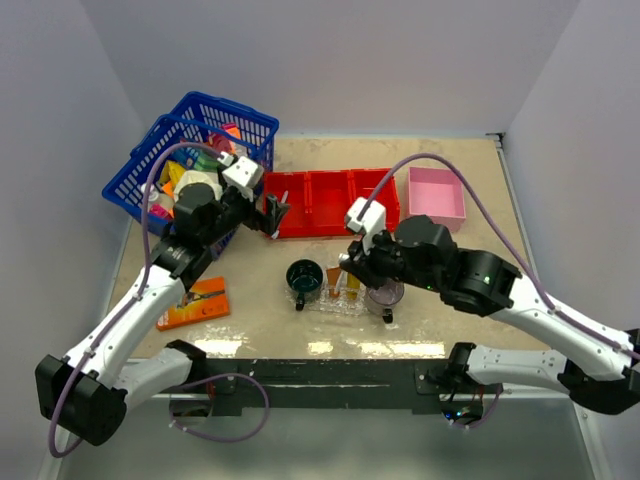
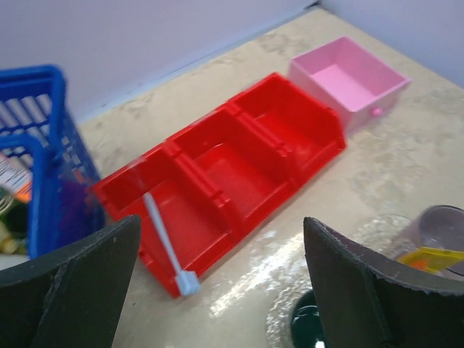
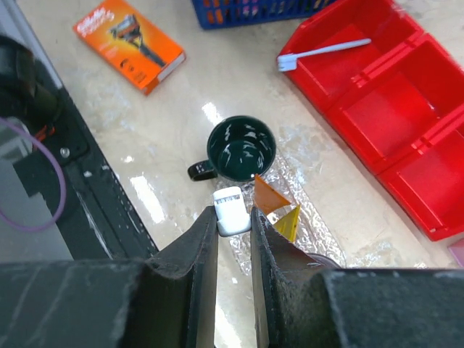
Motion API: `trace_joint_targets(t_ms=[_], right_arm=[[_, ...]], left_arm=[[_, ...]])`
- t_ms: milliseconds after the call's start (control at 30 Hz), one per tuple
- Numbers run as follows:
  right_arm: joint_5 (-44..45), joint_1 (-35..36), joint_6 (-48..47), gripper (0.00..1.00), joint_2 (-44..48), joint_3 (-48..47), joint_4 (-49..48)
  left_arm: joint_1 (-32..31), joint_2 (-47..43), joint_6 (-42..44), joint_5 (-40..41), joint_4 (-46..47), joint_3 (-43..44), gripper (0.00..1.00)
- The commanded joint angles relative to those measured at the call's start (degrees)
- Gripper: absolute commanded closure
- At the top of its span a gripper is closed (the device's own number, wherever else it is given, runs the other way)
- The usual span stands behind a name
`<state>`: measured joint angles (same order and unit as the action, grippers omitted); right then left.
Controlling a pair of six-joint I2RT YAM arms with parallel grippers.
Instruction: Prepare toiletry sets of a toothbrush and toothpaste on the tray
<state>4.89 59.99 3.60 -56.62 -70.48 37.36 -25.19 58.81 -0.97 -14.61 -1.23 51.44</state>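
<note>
While the orange tube (image 3: 268, 196) and the yellow-orange tube (image 3: 288, 222) both sit on the clear tray (image 3: 312, 192) beside the green mug (image 3: 241, 148), neither brush rests there yet, so I judge the job about half done. The right hand (image 3: 233, 217) is clamped on a white piece I take for the first toothbrush (image 3: 230, 209), seen end-on high above the tray. The second toothbrush (image 2: 163, 243) lies in the left compartment of the red bin (image 2: 246, 167), its head over the near rim, with the left hand (image 1: 272, 212) spread wide and empty near it. That makes two tubes, two toothbrushes and one tray.
</note>
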Motion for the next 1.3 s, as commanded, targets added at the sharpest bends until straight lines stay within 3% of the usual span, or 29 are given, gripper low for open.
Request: trace_joint_targets(t_ms=[0, 433, 967, 1267], right_arm=[[-0.15, 3.46, -6.23, 1.00, -3.22, -4.84, 0.16], [12.16, 12.78, -11.68, 1.00, -11.14, -5.20, 1.14], [10.50, 15.24, -14.84, 1.00, -14.83, -2.21, -1.86], [13.83, 17.35, -16.08, 1.00, -16.50, -0.10, -2.90]], left_arm=[[3.39, -0.18, -1.14, 7.49, 0.36, -2.22, 0.03], [3.31, -0.09, -0.79, 7.76, 2.11, -3.10, 0.03], [3.39, 0.17, 0.09, 8.11, 1.76, -3.01, 0.03], [3.31, 0.43, 0.09, 7.84, 1.76, -2.92, 0.02]])
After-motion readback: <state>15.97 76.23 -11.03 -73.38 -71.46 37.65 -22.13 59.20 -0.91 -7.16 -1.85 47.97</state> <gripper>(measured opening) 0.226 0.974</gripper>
